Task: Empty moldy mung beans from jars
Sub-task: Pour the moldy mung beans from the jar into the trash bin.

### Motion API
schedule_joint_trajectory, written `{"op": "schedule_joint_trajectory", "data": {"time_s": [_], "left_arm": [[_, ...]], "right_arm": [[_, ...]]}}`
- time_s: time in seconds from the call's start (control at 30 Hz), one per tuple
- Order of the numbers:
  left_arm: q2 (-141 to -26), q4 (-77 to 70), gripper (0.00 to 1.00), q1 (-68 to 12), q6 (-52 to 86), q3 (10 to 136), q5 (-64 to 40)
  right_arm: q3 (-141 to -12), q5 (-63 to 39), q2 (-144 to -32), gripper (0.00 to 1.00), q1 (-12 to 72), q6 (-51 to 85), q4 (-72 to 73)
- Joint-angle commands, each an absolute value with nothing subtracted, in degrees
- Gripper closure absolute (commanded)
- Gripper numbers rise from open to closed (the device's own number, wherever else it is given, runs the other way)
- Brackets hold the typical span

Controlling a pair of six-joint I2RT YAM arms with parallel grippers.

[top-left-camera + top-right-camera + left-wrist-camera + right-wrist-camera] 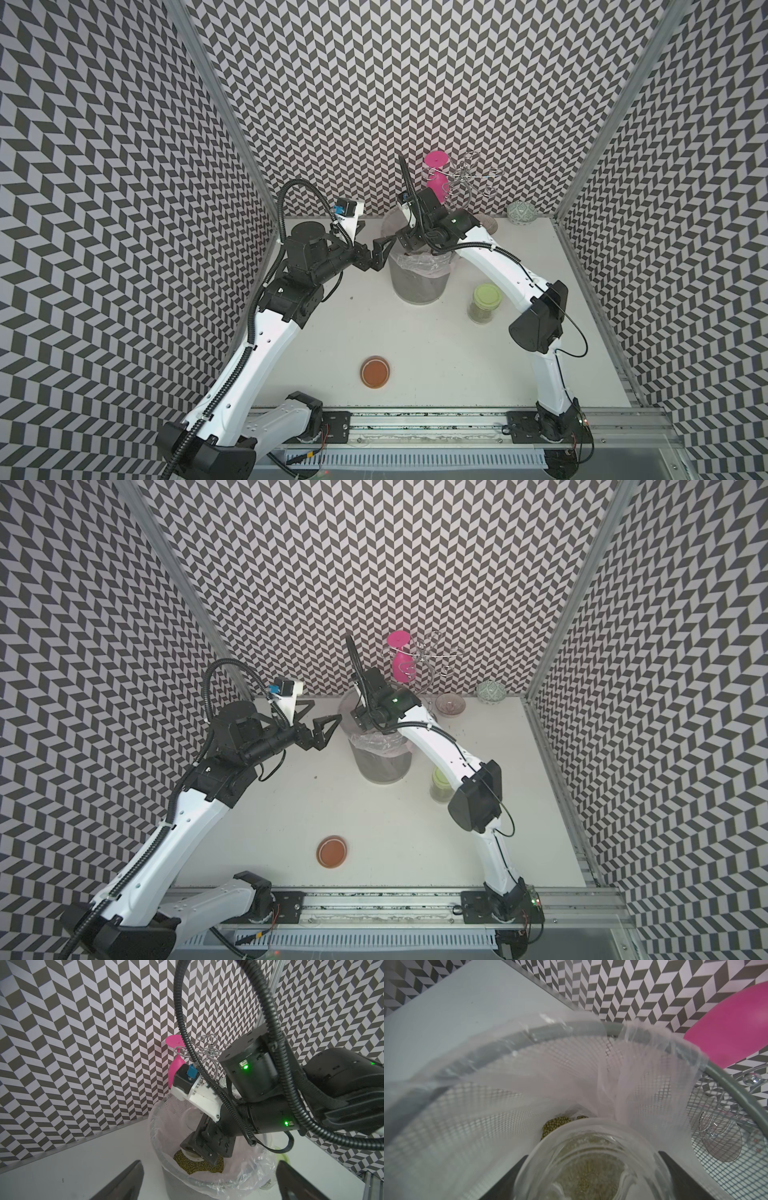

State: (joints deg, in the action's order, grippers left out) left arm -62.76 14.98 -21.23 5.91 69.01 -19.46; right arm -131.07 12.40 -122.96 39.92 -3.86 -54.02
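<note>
Right arm (494,259) hides jar (591,1163), seemingly inverted, over bin (419,286).

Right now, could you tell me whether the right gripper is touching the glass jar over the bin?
Touching. The right wrist view shows the jar wedged between both fingers of the right gripper.

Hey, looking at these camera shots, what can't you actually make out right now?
- Held jar: the right wrist view blurs the glass, so whether it is emptied is unclear; both top views hide it under the right arm.
- Green-lidded jar: partly covered by that arm in a top view.
- Dark speck: too small to identify in either top view.
</note>
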Motion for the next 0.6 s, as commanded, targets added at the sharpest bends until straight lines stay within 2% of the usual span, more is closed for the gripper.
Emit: {"op": "schedule_joint_trajectory", "data": {"time_s": [0.0,0.27,0.4,0.57], "left_arm": [[-62.9,13.7,0.00,-20.9,6.4,68.7,-20.9],[-63.2,13.2,0.01,-20.8,6.9,68.2,-21.0],[-63.2,13.0,0.00,-20.9,7.1,67.6,-20.7],[-63.2,12.8,0.00,-21.0,7.6,67.8,-21.0]], "right_arm": [[-133.1,12.8,-122.8,0.29,40.6,-2.2,-52.4],[-133.5,14.4,-121.6,0.30,41.1,-1.6,-52.8],[-130.0,14.0,-114.6,0.30,41.2,0.8,-46.0],[-123.5,6.9,-105.9,0.31,39.9,3.8,-36.8]]}}
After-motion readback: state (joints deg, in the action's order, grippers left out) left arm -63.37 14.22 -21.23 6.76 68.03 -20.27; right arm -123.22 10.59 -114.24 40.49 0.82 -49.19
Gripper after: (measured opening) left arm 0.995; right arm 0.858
